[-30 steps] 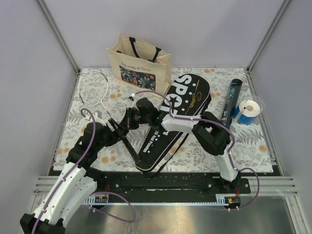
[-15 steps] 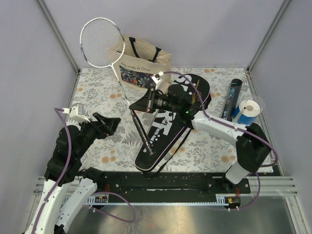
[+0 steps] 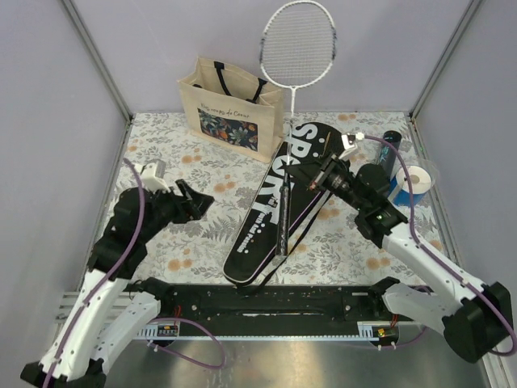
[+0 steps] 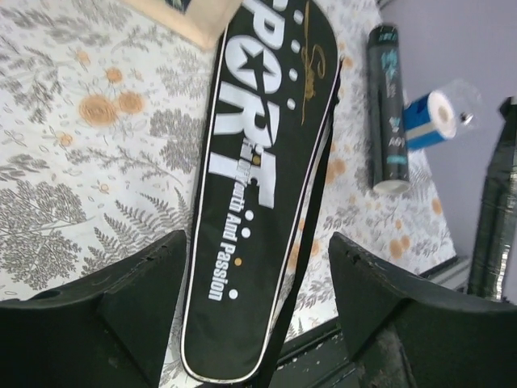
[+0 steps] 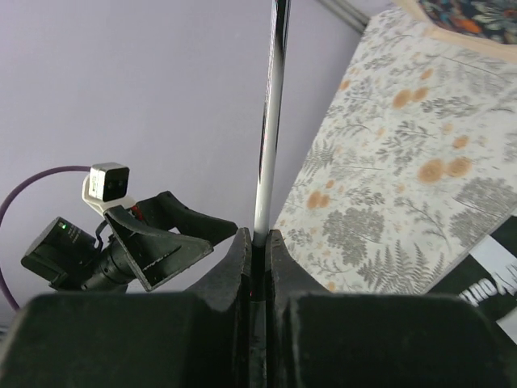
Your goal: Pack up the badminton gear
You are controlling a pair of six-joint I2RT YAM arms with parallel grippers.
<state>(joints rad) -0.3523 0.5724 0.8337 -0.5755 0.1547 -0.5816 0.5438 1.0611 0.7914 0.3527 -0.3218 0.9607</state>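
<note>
While the right gripper [image 3: 305, 175] has its jaws closed tight on the thin shaft of 1 racket [image 3: 298, 45], the left gripper [image 3: 195, 202] hangs over the floral mat [image 3: 161, 149] with its jaws spread wide and nothing between them. The racket stands nearly upright. In the top view its strung head shows high against the back wall, above the right side of the tote bag [image 3: 230, 101], and its black handle points down over the cover [image 3: 271, 210]. I cannot tell whether the handle's end touches the cover. In the right wrist view the 2 fingers [image 5: 239, 257] press on the shaft from both sides, just where the pale metal gives way to black.

The cover lies flat on the mat, running diagonally. Its wide end, lettered "SPORT", is toward the back, close to the bag, and its narrow end is toward the arms' bases. The long black tube [image 3: 386, 159] lies to the right of the cover, apart from it, with the blue-and-white roll [image 3: 412, 184] just beside it on the far right. From the left wrist, the cover fills the gap between that gripper's 2 dark fingers [image 4: 133, 303].
</note>
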